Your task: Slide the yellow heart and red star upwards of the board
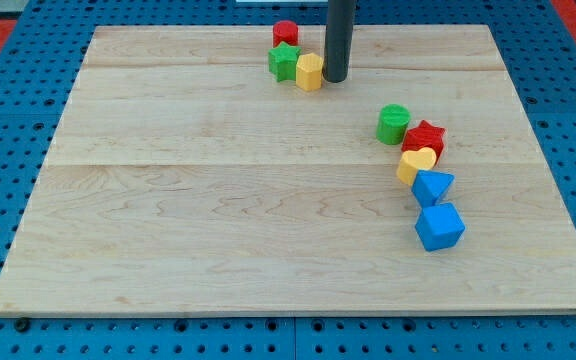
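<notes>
- Eight blocks on the wooden board [218, 230]: two red, two green, two yellow, two blue.
- Top group, three blocks packed together: red cylinder [286, 32] furthest toward the view's top, green star [284, 61] just below it, yellow hexagon block [309, 72] touching the green star on the view's right.
- My tip [335, 79] sits right against the yellow hexagon block's right side, near the board's top edge. It's a plain rod, no jaws, so nothing to spread or pinch; it only presses sideways.
- Right group, five blocks in a curved chain: green cylinder [393, 124], red star [425, 138], yellow heart [417, 163], blue triangle-like block [433, 186], blue cube [439, 226].
- Red star touches the green cylinder on its left and the yellow heart below it.
- Yellow heart sits between the red star and the blue triangle-like block, touching both.
- Both task blocks are mid-board on the view's right, well apart from my tip.
</notes>
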`<action>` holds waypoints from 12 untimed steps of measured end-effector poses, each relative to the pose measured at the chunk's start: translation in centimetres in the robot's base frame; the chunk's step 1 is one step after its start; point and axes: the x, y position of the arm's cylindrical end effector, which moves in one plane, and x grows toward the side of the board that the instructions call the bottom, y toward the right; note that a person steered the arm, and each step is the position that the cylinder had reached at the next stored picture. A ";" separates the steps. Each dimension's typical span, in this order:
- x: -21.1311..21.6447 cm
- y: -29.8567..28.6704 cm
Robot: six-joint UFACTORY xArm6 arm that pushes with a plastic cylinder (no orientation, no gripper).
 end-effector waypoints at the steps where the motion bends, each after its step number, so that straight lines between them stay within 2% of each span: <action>1: 0.0 0.3; 5: 0.1 0.3; 8: 0.8 3.3; 9: 3.5 1.9; 11: 23.8 2.0; 12: 27.9 6.3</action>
